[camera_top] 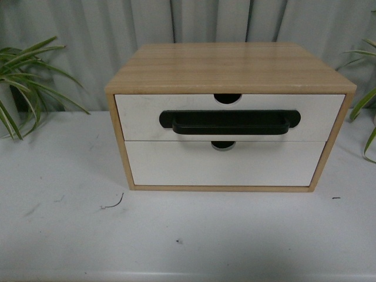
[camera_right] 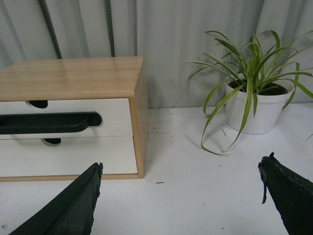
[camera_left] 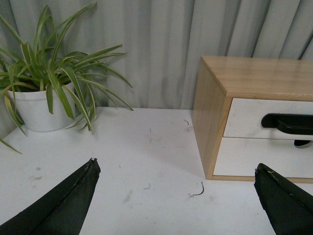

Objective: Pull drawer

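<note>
A wooden cabinet stands on the white table. Its upper drawer has a white front, a long black bar handle and a half-round notch in the top edge; it sits flush with the cabinet. The same drawer shows in the left wrist view and the right wrist view. My left gripper is open over bare table, left of the cabinet. My right gripper is open over the table, right of the cabinet. Neither gripper shows in the front view.
Below sits a plain white drawer front without a handle. A potted plant stands left of the cabinet, another to its right. A grey curtain hangs behind. A small dark curl of debris lies on the table.
</note>
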Tool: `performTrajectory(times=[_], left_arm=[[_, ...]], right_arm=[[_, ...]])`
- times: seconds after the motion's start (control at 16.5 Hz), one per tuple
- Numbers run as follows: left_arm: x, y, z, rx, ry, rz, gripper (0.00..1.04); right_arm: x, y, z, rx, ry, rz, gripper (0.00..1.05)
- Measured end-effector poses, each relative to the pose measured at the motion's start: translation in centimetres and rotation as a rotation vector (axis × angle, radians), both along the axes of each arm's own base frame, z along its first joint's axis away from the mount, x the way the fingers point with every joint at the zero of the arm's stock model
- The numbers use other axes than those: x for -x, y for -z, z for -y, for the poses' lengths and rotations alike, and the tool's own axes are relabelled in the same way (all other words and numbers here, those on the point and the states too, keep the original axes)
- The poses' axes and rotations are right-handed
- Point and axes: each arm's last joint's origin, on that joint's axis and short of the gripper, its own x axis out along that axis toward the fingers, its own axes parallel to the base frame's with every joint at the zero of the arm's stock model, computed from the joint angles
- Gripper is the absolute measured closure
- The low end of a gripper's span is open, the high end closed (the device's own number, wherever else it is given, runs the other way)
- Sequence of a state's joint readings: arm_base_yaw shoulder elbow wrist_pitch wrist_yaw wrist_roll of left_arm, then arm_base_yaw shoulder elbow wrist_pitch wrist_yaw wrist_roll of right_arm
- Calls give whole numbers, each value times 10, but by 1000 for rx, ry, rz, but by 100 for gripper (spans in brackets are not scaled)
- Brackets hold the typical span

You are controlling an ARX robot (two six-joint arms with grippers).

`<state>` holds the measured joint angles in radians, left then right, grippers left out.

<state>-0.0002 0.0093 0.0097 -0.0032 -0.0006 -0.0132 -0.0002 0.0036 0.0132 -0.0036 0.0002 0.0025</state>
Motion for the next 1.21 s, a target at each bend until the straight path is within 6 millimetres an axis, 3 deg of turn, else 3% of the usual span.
performTrajectory(times=[1.21], left_arm=[[0, 0, 0, 0, 0, 0, 7]], right_arm=[[0, 0, 0, 0, 0, 0, 6]])
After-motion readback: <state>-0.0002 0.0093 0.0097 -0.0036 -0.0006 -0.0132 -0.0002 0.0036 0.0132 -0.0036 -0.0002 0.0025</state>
